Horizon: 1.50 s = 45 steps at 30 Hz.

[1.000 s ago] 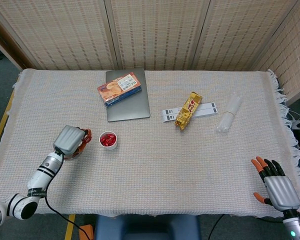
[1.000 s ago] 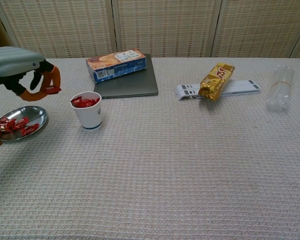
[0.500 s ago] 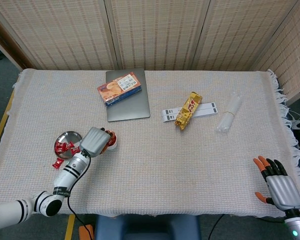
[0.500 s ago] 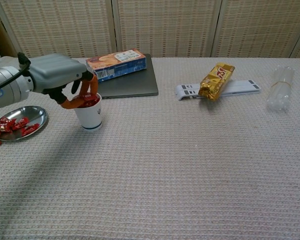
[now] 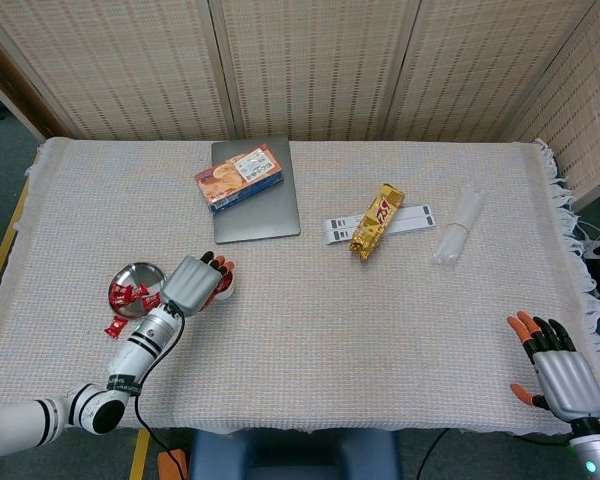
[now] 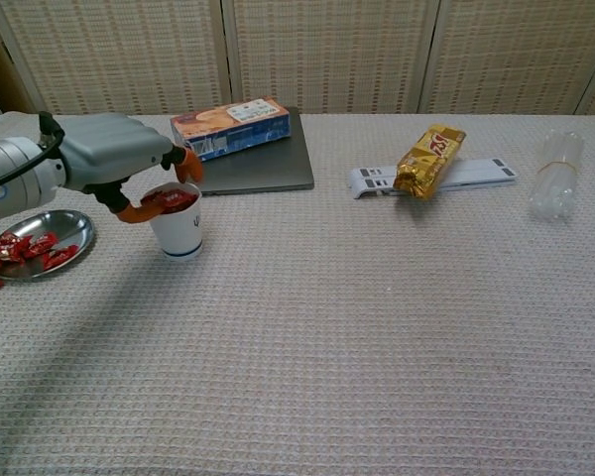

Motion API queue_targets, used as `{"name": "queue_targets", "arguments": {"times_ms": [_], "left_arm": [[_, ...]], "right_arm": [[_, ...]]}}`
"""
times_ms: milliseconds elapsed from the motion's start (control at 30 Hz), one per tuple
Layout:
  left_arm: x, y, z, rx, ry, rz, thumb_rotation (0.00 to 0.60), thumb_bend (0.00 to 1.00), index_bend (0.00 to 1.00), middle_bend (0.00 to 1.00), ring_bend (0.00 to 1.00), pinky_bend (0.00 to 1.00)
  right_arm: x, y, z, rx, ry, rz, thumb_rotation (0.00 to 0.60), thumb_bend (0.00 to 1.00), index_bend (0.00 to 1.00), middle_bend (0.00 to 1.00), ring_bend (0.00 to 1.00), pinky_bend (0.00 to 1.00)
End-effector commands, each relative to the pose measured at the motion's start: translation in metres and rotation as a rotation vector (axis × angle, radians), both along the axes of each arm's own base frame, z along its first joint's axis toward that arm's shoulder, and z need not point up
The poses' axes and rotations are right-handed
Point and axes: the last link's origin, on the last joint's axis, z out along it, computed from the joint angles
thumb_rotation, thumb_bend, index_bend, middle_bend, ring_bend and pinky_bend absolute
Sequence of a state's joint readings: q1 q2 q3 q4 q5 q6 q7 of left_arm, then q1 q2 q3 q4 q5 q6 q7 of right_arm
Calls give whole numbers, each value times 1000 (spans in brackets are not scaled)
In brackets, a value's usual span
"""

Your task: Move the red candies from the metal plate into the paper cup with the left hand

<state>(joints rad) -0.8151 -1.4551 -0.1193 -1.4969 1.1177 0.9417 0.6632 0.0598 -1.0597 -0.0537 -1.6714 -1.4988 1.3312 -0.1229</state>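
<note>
one paper cup, one metal plate, left hand over cup.

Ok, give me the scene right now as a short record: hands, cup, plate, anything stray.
left hand: over the paper cup's mouth, fingers spread, nothing visibly held
right hand: near the table's front right corner, fingers apart, holding nothing
paper cup: upright, red candies inside
metal plate: left of the cup, several red candies on it
stray candy: on the cloth by the plate's near edge
other items: biscuit box on a grey board; gold snack bar
</note>
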Motion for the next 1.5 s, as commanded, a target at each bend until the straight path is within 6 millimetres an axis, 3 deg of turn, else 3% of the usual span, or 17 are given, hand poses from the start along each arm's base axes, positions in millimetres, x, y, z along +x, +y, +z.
{"name": "queue_targets", "arguments": {"times_ms": [33, 233, 467, 633, 800, 900, 1033, 1233, 1500], "left_arm": [[-5, -1, 3, 3, 21, 8, 600, 449, 170, 205, 196, 1000], [-14, 0, 9, 28, 49, 18, 600, 446, 97, 169, 168, 1000], [-22, -1, 22, 69, 64, 24, 600, 448, 91, 163, 161, 1000], [-46, -32, 47, 92, 12, 37, 600, 449, 115, 203, 215, 1000], [-90, -68, 55, 113, 0, 98, 600, 430, 238, 324, 355, 1000], [-121, -87, 54, 153, 20, 146, 600, 427, 320, 391, 439, 1000], [-154, -103, 48, 182, 56, 209, 600, 417, 340, 422, 476, 1000], [-177, -104, 35, 203, 80, 240, 600, 416, 334, 420, 478, 1000], [-190, -100, 28, 231, 129, 252, 600, 405, 312, 400, 473, 1000]], "right_arm": [[0, 0, 0, 0, 0, 1, 600, 111, 0, 0, 0, 0], [1, 1, 0, 1, 0, 4, 600, 111, 0, 0, 0, 0], [1, 1, 0, -1, 0, 4, 600, 111, 0, 0, 0, 0], [2, 3, 1, 2, -5, 12, 600, 111, 0, 0, 0, 0], [3, 5, 1, 7, -10, 25, 600, 111, 0, 0, 0, 0], [4, 7, 2, 10, -12, 32, 600, 111, 0, 0, 0, 0], [5, 8, 0, 21, -12, 39, 600, 111, 0, 0, 0, 0], [7, 9, -1, 33, -14, 53, 600, 111, 0, 0, 0, 0], [7, 10, -1, 34, -13, 54, 600, 111, 0, 0, 0, 0]]}}
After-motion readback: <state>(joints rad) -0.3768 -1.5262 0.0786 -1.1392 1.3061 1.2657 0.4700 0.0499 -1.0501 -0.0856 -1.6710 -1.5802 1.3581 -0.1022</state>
